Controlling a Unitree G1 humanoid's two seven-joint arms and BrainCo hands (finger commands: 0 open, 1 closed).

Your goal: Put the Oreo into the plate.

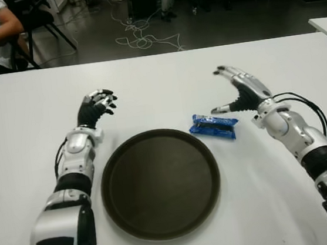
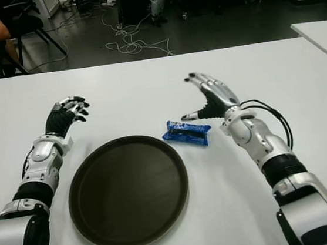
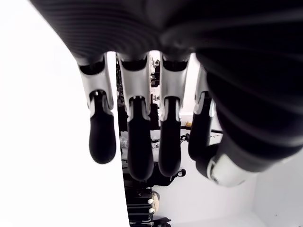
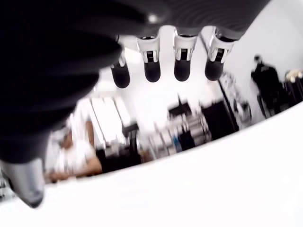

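Blue Oreo packet (image 1: 213,126) flat on white tabletop (image 1: 26,108) right of centre, just beside brown plate (image 1: 160,183) rim; right robot hand (image 1: 238,90) spread above, empty, seemingly poised to grasp; left robot hand (image 1: 95,106) loosely curled, empty, left of plate.

Oreo (image 1: 213,126) wrapper glossy plastic; plate (image 1: 160,183) matt, smooth; table (image 1: 27,120) smooth, matt.

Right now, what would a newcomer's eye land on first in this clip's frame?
The big dark round plate in the middle of the white table, with nothing on it. Just off its far right rim lies the blue Oreo pack, and the right hand is beside it with fingers spread, thumb tip close to the wrapper. The left hand shows left of the plate, holding nothing.
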